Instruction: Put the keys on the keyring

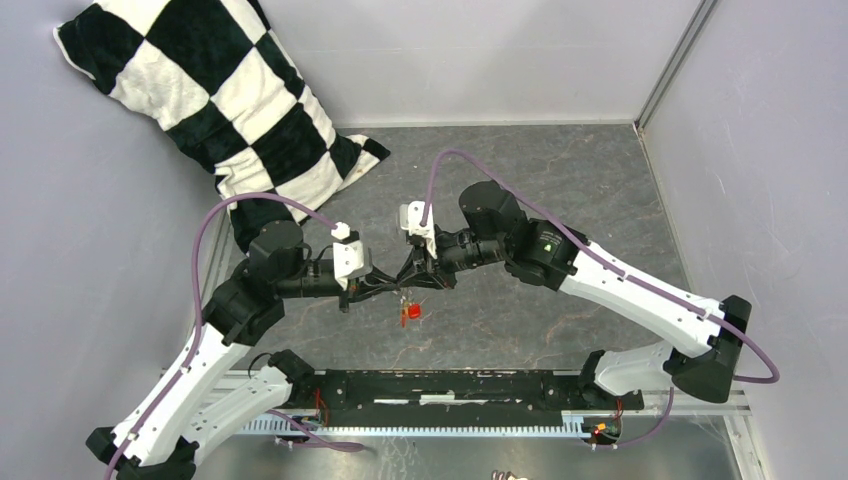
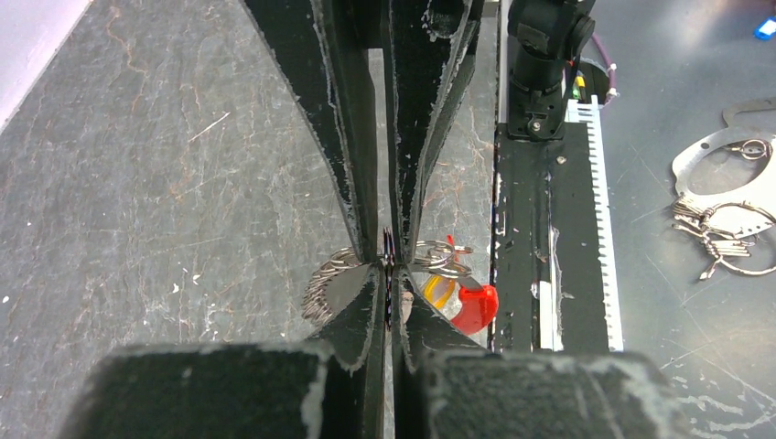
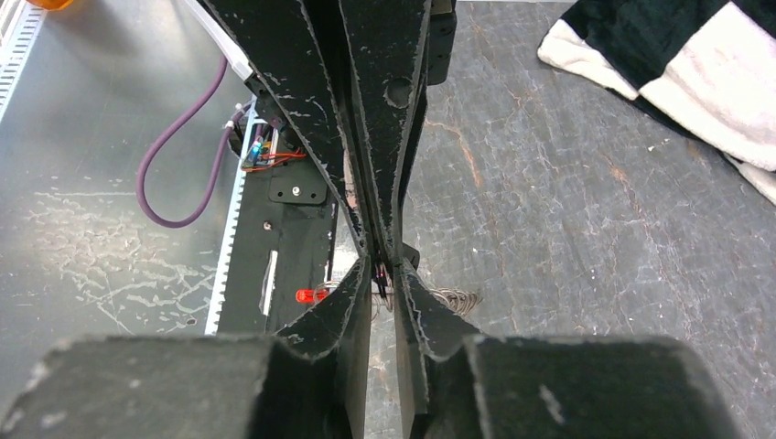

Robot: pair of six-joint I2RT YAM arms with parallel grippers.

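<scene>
Looking down from above, you see the left gripper (image 1: 386,290) and right gripper (image 1: 412,272) meeting tip to tip above the middle of the tabletop (image 1: 560,180), with a red key (image 1: 411,313) dangling just beneath them. In your left wrist view, the fingers (image 2: 361,302) are pressed together on the keyring (image 2: 444,251), and the red key and a yellow key (image 2: 437,291) hang beside it. In your right wrist view, the fingers (image 3: 352,297) stand almost together; you cannot tell what they pinch.
</scene>
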